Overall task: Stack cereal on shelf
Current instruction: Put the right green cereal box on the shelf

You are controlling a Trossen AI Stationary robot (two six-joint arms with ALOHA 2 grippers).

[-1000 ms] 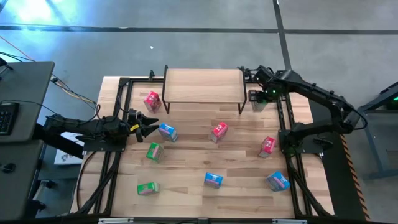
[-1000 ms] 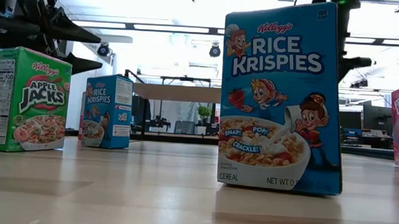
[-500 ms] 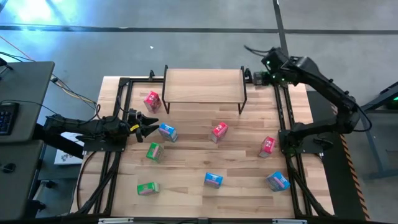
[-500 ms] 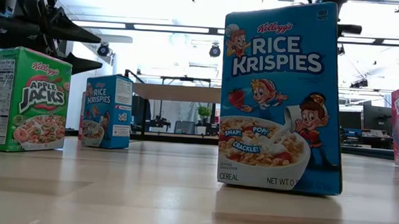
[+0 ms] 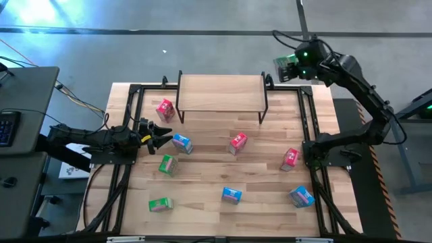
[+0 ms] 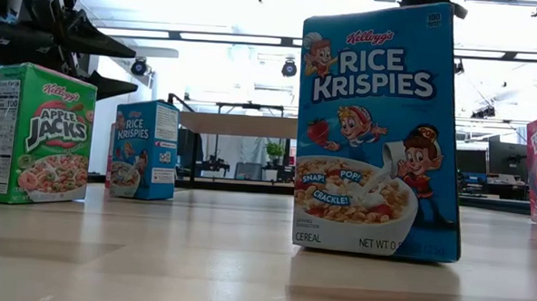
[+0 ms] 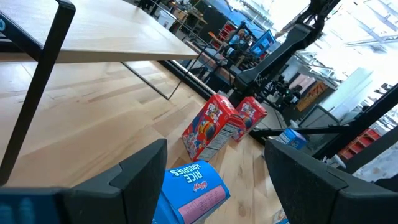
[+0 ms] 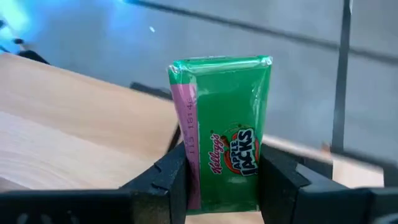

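Shelf is seen bare at the table's far edge. A green cereal box is clamped by the right gripper beyond the shelf's right end. The left gripper is held wide beside a blue box.

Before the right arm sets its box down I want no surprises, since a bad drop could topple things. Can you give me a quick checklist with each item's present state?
1. Right gripper shut on the green Apple Jacks box: ok.
2. Box upright between the fingers, not tilted: ok.
3. Box over the shelf: not ok; in the high view it is held up past the shelf's far right corner.
4. Shelf top free of boxes: ok.
5. Left gripper away from the shelf, open beside the blue box: ok.
6. Grip firm enough for the move: cannot tell.
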